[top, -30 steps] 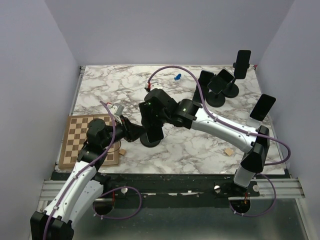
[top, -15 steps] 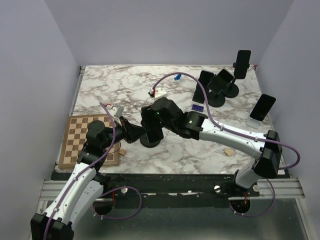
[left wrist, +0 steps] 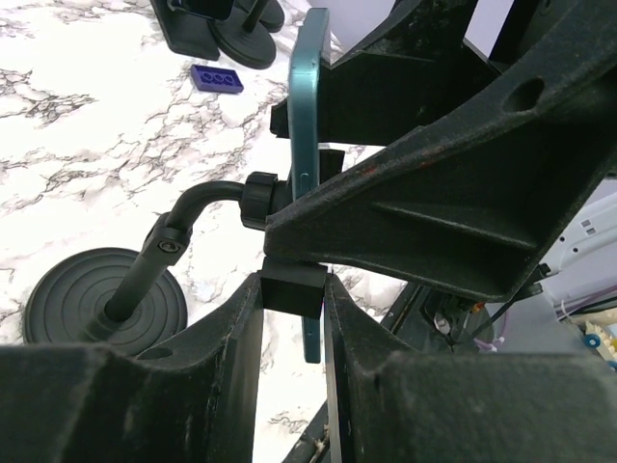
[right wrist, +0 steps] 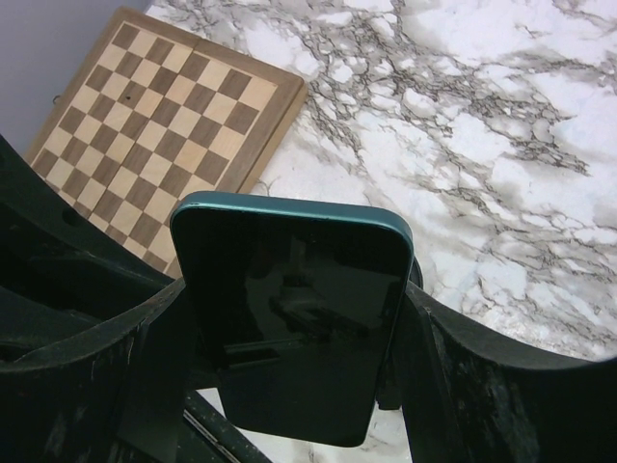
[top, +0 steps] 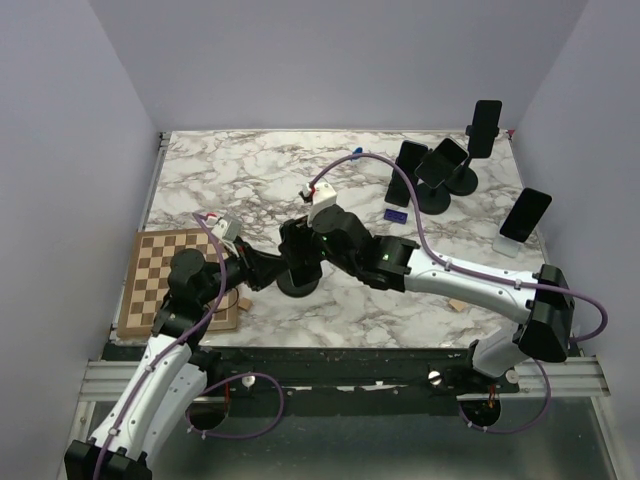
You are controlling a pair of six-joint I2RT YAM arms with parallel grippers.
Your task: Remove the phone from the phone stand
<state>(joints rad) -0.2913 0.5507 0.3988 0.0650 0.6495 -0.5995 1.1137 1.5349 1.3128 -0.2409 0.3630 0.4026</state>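
Observation:
A teal phone (right wrist: 294, 318) with a dark screen sits on a black phone stand whose round base (left wrist: 106, 299) rests on the marble. My right gripper (right wrist: 294, 309) is shut on the phone, one finger on each long side. It also shows in the top view (top: 300, 260), where it hides most of the phone. My left gripper (left wrist: 294, 282) is shut on the stand's black clamp block (left wrist: 294, 289) just below the phone's edge (left wrist: 308, 125). In the top view the left gripper (top: 260, 268) is just left of the stand base (top: 298, 286).
A chessboard (top: 160, 280) lies at the left front. Several other phones on stands stand at the back right (top: 447, 155), with one at the right edge (top: 526, 213). A small blue brick (top: 397, 214) and wooden blocks (top: 456, 303) lie on the marble.
My right gripper has turned a little but stayed at the same height and place over the stand. The left gripper has stayed at the stand.

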